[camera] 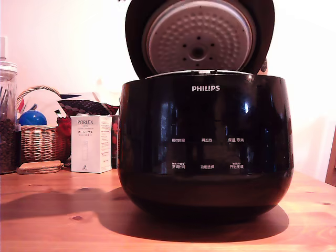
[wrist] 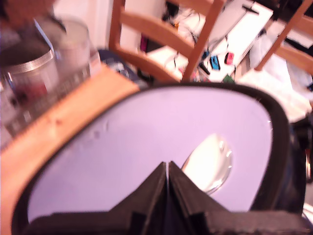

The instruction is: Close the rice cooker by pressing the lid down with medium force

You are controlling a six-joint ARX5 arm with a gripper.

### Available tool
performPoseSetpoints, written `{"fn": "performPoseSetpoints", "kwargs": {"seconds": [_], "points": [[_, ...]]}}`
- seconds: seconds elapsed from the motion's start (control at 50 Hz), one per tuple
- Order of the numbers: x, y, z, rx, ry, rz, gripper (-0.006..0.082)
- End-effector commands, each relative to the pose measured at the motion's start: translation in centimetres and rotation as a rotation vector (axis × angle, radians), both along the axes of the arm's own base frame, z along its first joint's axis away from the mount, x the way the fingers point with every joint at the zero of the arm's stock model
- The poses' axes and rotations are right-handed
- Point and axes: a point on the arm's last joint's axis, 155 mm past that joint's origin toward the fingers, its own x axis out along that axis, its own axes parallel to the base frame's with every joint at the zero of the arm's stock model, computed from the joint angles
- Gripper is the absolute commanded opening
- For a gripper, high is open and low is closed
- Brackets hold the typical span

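The rice cooker [camera: 205, 142], glossy black with white "PHILIPS" lettering, stands on the wooden table in the middle of the exterior view. Its lid [camera: 199, 37] is raised almost upright behind the pot, and the white dimpled underside faces the camera. The arm is hidden behind the lid in that view. In the wrist view, my gripper [wrist: 167, 165] is shut, its two black fingertips pressed together with nothing between them. It is close against the lid's glossy outer face [wrist: 146, 142], which reflects pale light inside a black rim.
At the exterior view's left stand a white PORLEX box [camera: 91, 143], a wicker basket [camera: 38, 142] holding a blue ball, a glass jar [camera: 7, 121] and a cork coaster [camera: 39, 167]. The wrist view shows the table edge [wrist: 58, 122], glass jars [wrist: 34, 73] and wooden chairs [wrist: 161, 34] beyond.
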Motion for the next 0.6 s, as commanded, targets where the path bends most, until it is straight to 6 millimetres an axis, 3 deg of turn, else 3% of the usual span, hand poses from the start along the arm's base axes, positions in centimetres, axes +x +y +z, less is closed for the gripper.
{"fn": "performPoseSetpoints", "kwargs": {"seconds": [0.0, 0.58], "points": [[0.0, -0.1, -2.0, 0.017, 0.032, 0.004, -0.0022], [0.1, 0.1, -6.4, -0.018, 0.029, 0.028, -0.0022]]}}
